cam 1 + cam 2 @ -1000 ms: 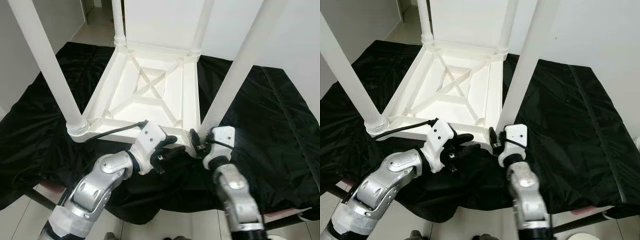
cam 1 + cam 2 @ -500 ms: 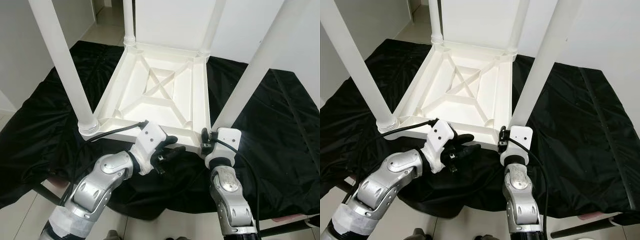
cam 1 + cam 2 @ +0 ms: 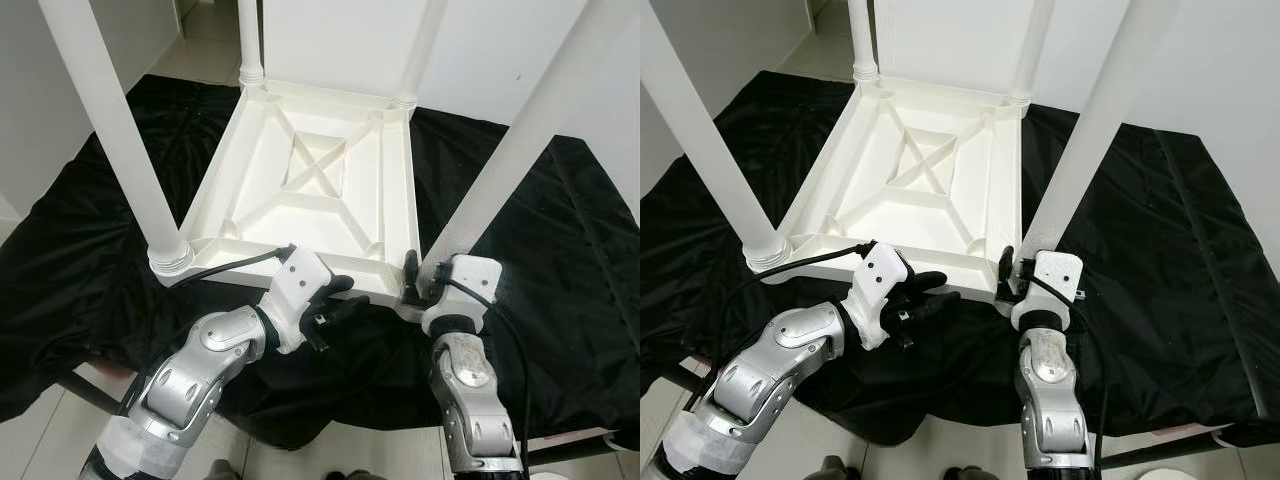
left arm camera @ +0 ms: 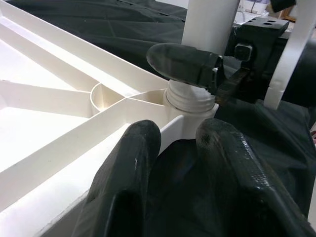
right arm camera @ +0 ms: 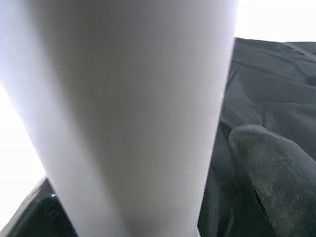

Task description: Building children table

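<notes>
Right claw (image 3: 1012, 268) shifted rightward, astride leg (image 3: 1080, 150).

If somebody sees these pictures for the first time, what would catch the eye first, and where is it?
First, the white children's table, lying upside down on a black cloth with all four legs pointing up. Next, the two silver arms at its near edge: the right gripper is at the base of the near right leg, and the left gripper rests by the table's near rim.

Upturned white table (image 3: 320, 190): one, centre of frame
Table legs (image 3: 100, 120): four, one per corner
Black cloth (image 3: 560, 300): one
Robot arms (image 3: 200, 365): two, lower frame
</notes>
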`<state>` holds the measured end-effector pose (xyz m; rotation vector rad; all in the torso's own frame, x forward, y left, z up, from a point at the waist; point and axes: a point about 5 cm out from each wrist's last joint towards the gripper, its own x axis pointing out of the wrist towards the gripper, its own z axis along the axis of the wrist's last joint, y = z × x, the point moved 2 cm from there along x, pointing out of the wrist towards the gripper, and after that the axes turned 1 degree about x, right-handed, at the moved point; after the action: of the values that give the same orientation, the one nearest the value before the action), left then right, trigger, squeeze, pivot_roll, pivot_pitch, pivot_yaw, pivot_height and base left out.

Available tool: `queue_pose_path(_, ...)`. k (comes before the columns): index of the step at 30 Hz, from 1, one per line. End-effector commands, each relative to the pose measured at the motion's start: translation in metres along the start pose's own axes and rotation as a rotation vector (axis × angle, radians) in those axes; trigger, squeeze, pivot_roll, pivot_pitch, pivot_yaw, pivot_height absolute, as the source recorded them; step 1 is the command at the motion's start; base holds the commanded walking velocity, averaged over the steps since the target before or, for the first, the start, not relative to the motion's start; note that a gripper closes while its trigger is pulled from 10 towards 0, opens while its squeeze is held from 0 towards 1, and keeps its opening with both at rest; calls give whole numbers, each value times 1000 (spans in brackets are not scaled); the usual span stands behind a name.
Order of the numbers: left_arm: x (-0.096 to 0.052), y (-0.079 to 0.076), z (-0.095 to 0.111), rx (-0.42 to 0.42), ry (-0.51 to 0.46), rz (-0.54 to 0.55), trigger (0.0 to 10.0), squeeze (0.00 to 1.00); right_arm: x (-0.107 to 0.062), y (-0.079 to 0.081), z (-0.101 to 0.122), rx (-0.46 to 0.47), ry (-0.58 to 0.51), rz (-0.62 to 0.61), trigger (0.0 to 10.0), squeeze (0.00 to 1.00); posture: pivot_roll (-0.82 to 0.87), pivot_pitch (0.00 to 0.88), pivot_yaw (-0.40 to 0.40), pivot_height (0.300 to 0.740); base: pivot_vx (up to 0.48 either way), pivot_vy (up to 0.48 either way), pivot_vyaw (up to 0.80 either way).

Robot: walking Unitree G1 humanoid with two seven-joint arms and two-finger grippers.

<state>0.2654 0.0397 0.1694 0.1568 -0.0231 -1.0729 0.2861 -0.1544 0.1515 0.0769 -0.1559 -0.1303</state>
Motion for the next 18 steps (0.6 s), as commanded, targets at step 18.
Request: queue_pose_path(18, 2, -5, -1, 22, 1, -38, 10000, 0, 16, -17, -5, -54, 62, 555, 10000, 0, 36, 95, -53, 740, 0, 0, 0)
